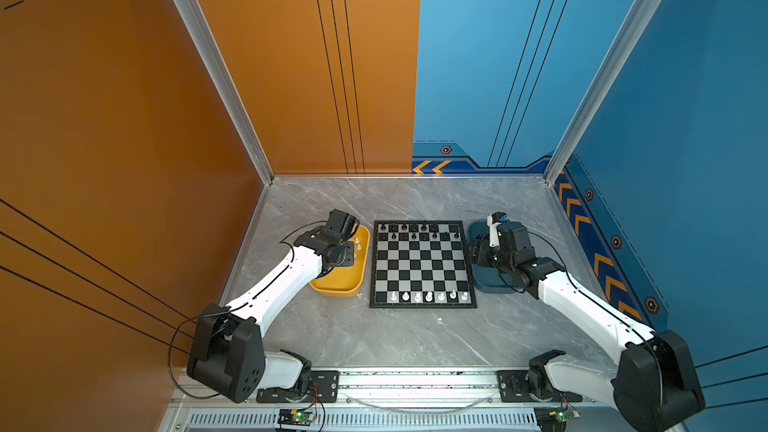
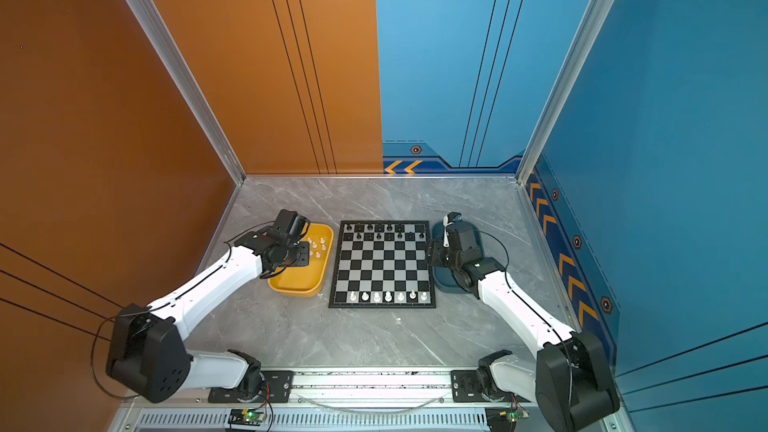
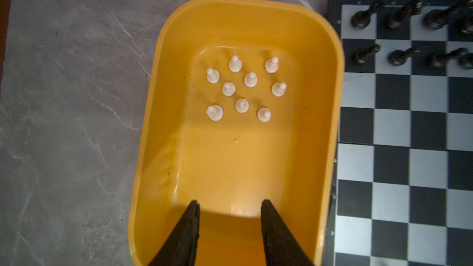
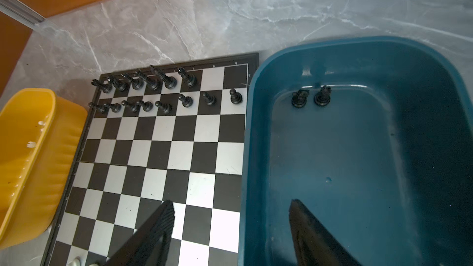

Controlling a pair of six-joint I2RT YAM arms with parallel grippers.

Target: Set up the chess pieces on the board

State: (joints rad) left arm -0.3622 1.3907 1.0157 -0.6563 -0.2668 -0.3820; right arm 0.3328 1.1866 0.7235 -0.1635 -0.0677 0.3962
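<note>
The board [image 1: 422,263] lies flat on the marble tabletop [image 1: 374,347]. A yellow tray [image 1: 340,286] sits just beside its left edge and a dark blue tray [image 1: 490,284] just beside its right edge. Black pieces [image 4: 170,83] stand in the board's two far rows, and seven white pieces [image 1: 429,296] line its near row.

Nine white pieces [image 3: 242,105] stand clustered in the yellow tray's end farthest from the left gripper [image 3: 229,202]. Its fingers hang apart over the tray floor, gripping nothing. The right gripper [image 4: 230,202] is spread wide and bare. One finger is over the board, the other over the blue tray, and the tray wall runs between them. Two black pieces [image 4: 298,98] stand side by side inside that tray.

In both top views the arms cover much of each tray, hiding those two black pieces. In the left wrist view the black pieces are a little blurred, but the nearer row can be told as pawns. The right wrist view's edge cuts off the white row.
</note>
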